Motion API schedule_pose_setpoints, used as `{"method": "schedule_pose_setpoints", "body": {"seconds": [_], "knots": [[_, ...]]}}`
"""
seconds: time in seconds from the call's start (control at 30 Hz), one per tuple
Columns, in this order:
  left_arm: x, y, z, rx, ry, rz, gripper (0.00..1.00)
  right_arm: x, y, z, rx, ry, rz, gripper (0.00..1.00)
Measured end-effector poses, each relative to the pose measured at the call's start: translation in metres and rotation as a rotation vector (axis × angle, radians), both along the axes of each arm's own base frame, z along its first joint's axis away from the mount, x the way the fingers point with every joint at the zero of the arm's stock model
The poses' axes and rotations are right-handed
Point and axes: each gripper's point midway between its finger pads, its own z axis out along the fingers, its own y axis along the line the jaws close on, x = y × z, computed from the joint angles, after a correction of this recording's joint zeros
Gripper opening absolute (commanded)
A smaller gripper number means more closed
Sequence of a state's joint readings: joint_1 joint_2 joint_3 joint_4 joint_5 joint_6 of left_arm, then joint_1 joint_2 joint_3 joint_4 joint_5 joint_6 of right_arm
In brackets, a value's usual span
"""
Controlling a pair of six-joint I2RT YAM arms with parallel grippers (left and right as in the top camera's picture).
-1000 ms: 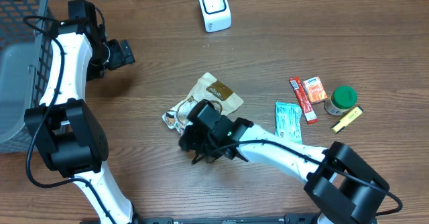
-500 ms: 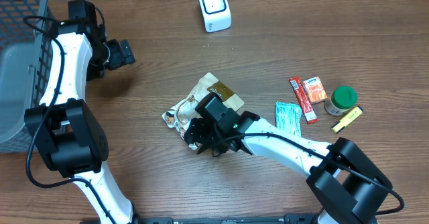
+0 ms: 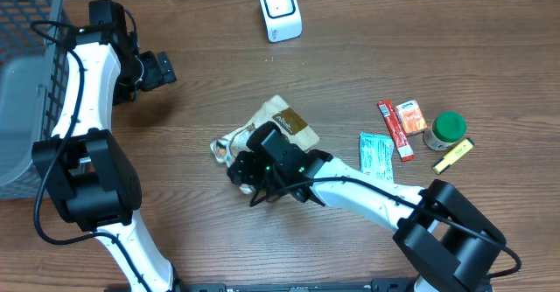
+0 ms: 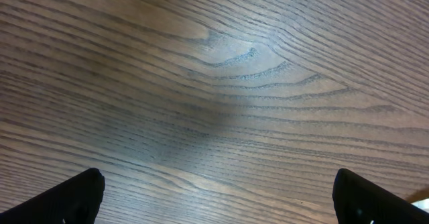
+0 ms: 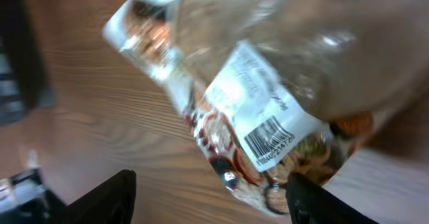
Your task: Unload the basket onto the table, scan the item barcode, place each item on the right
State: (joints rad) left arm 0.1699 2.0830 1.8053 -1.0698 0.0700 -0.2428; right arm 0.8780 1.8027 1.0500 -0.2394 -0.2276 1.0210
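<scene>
So the snack bag is lying roughly in the middle of the wooden worktop, kinda crumpled, brown and clear plastic. The right claw is right at its near-left end. From overhead the wrist covers that corner of the bag.

In the right wrist view the two dark fingers stand well apart at the bottom of the shot. The bag fills most of the space ahead of them, with its lower end dipping down between the tips. The right-side finger looks like it's just at the bag's edge, but it's blurry, so I can't say if it's actually touching. The jaws are spread and not clamped on anything as far as I can see. The white label with the barcode faces that camera, tilted.

The left claw is way off at the upper left near the grey basket, jaws wide apart over bare wood, well apart from the bag.

The white scanner sits at the far edge, well beyond the bag. Off to the right there's a teal packet, a red stick, an orange packet, a green-lidded jar and a yellow marker.
</scene>
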Motion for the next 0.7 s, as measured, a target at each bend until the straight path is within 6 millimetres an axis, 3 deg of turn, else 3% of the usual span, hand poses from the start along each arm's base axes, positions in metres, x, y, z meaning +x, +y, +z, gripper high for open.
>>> {"method": "schedule_pose_setpoints", "body": {"seconds": [0.17, 0.23, 0.33, 0.4, 0.47, 0.57, 0.7], "knots": [[0.0, 0.0, 0.0, 0.0, 0.0, 0.0, 1.0, 0.018, 0.017, 0.019, 0.091, -0.092, -0.014, 0.78], [0.0, 0.0, 0.0, 0.0, 0.0, 0.0, 1.0, 0.025, 0.019, 0.023, 0.102, -0.125, -0.028, 0.86], [0.0, 0.0, 0.0, 0.0, 0.0, 0.0, 1.0, 0.032, 0.018, 0.025, 0.095, -0.161, -0.045, 0.89], [0.0, 0.0, 0.0, 0.0, 0.0, 0.0, 1.0, 0.033, 0.017, 0.025, 0.085, -0.183, -0.028, 0.88], [0.0, 0.0, 0.0, 0.0, 0.0, 0.0, 1.0, 0.034, 0.016, 0.025, 0.076, -0.22, 0.034, 0.81], [0.0, 0.0, 0.0, 0.0, 0.0, 0.0, 1.0, 0.037, 0.008, 0.026, 0.054, -0.251, 0.094, 0.81], [0.0, 0.0, 0.0, 0.0, 0.0, 0.0, 0.99, 0.046, -0.022, 0.037, 0.001, -0.263, 0.11, 0.81]]}}
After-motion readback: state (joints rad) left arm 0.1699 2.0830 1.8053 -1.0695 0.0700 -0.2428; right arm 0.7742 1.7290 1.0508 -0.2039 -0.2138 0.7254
